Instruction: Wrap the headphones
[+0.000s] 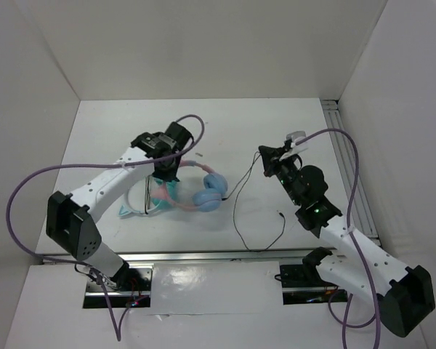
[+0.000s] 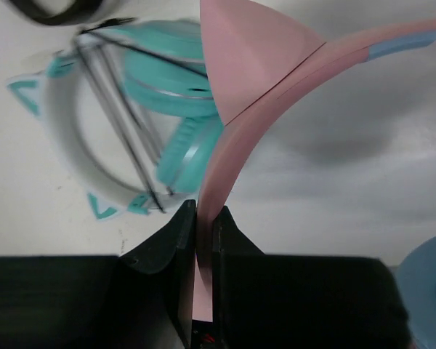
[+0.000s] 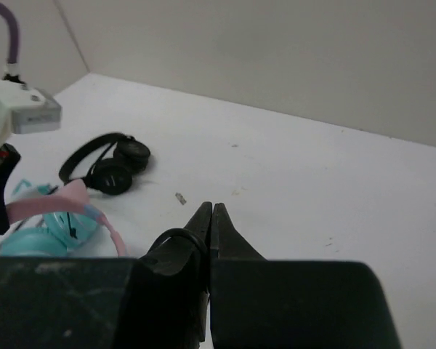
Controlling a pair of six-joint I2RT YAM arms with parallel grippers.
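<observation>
- The headphones are held up above the white desk, a little left of its middle, between the 2 arms.
- Their pink headband runs from under the left arm toward the 2 light blue ear cups, which hang side by side above the desk.
- The left end effector points down over the headband, its 2 black fingers pressed tight on the thin pink band with only the band between them.
- In the left wrist view a pink cat-ear sticks up from the band, and the edge of 1 blue ear cup shows at the lower right.
- The thin black cable leaves the ear cups, rises to the right end effector, then drops in a wide loop across the desk, its free end lying near the right arm.
- The right end effector is closed, fingertips together, well right of the ear cups; a small arch of cable sits at its left finger, and it appears pinched there.
- A teal pair with a whitish band lies below the pink headband, on its left.
- A small black pair lies farther back on the desk, apart from the others.
</observation>
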